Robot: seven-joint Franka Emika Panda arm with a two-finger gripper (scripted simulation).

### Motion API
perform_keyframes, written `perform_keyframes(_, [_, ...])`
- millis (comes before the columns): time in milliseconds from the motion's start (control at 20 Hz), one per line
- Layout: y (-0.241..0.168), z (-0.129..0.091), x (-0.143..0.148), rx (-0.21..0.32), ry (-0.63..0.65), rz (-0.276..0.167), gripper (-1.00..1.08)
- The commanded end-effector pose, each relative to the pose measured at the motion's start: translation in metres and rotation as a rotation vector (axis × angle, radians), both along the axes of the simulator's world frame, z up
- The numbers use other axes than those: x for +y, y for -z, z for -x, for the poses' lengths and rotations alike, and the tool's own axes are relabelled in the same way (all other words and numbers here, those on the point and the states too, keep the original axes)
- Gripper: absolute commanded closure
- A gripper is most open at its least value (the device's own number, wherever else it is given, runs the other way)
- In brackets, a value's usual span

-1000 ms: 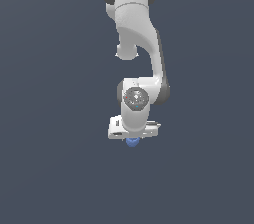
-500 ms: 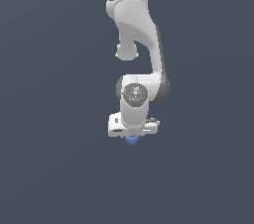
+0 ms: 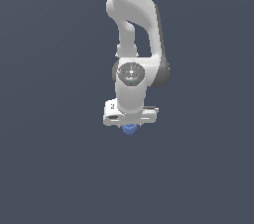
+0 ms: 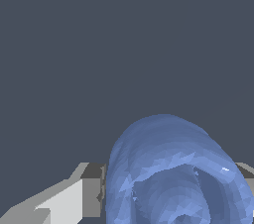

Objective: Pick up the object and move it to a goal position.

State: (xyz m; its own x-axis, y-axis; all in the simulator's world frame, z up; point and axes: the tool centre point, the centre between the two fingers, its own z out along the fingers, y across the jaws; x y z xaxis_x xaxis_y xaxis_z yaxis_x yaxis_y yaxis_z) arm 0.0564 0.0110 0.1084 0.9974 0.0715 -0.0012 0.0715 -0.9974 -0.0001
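Position of the object is directly beneath the tool, at the tip of the downward-pointing arm; only its lower blue portion protrudes below the white tool body in the exterior view. In the wrist view the object fills the space between the two fingers, with one finger pad against its side and the opposite one at the frame edge, so the tool appears clamped on the object. Whether the object rests on the surface or hangs clear of it cannot be determined; no shadow or contact line shows. No goal marker is visible in either view. Judged from this, the grasp is made and the transfer to the goal remains.
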Motion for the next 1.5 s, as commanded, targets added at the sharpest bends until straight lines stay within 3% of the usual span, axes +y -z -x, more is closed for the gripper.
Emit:
perform_keyframes(0, [-0.021, 0.009, -0.004, -0.001, 0.000, 0.000, 1.08])
perform_keyframes(1450, [-0.303, 0.125, -0.065, -0.001, 0.000, -0.001, 1.08])
